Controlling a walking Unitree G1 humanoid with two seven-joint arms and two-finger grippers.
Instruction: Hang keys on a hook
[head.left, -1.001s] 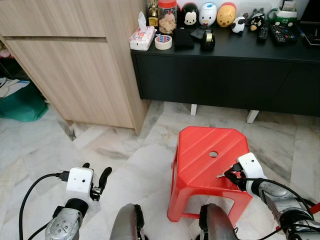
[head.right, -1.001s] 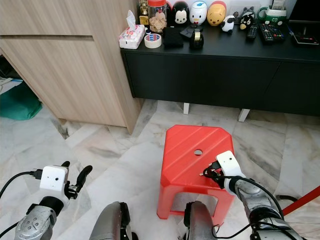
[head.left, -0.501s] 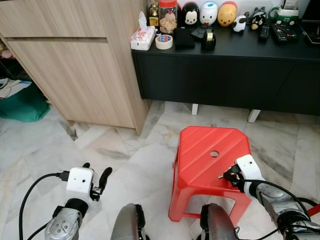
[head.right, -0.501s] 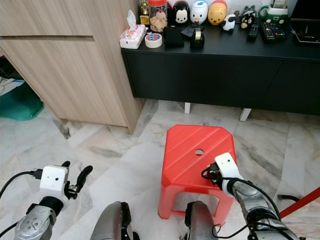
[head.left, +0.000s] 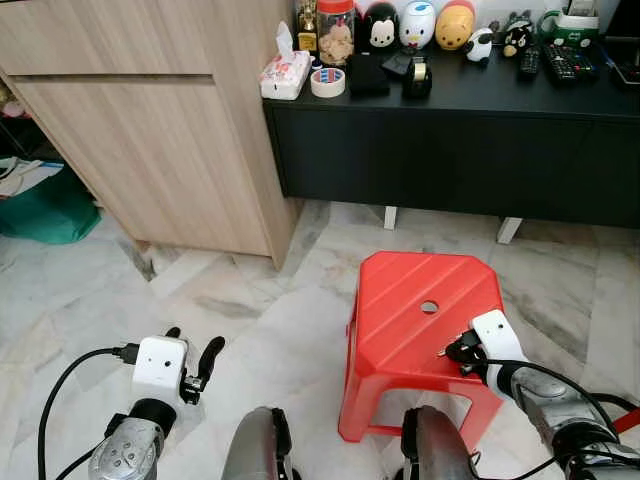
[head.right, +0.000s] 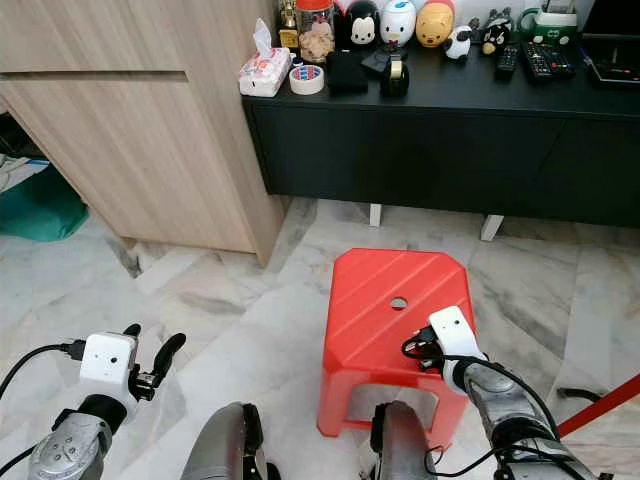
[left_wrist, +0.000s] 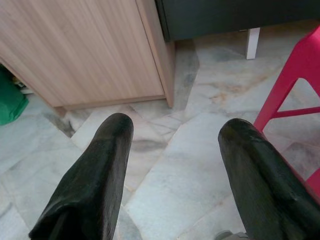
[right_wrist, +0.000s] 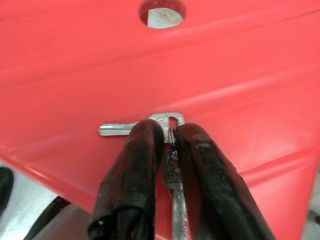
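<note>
In the left eye view, the right end effector (head.left: 458, 349) sits low over the near right part of the red stool (head.left: 410, 300), its black fingers pinched together on a small bunch of keys (head.left: 444, 350) whose silver tip pokes out toward the robot's left. Ahead of it is the round hole (head.left: 429, 307) in the stool seat, and well beyond that stands a black cabinet (head.left: 450, 150) whose tabletop carries a tissue pack (head.left: 285, 72), a roll of tape (head.left: 326, 83), a jar (head.left: 334, 30) and a row of cartoon figurines (head.left: 417, 24). The left end effector (head.left: 193, 362) hangs over the marble floor (head.left: 250, 310), well apart from the stool, with its two fingers spread apart and nothing between them; a light wooden cupboard (head.left: 150, 130) stands far ahead of it. The right eye view shows the same layout. In the left wrist view, the two black fingers (left_wrist: 95, 175) stand wide apart with only floor tiles between them, the cupboard ahead and a red stool leg (left_wrist: 285, 85) off to one side. In the right wrist view, the fingers (right_wrist: 140, 165) are closed tight on the keys (right_wrist: 172, 175): one key is gripped between the pads, while a second silver key (right_wrist: 135, 126) lies flat on the red seat just past the fingertips, with the seat hole (right_wrist: 161, 11) farther ahead.
</note>
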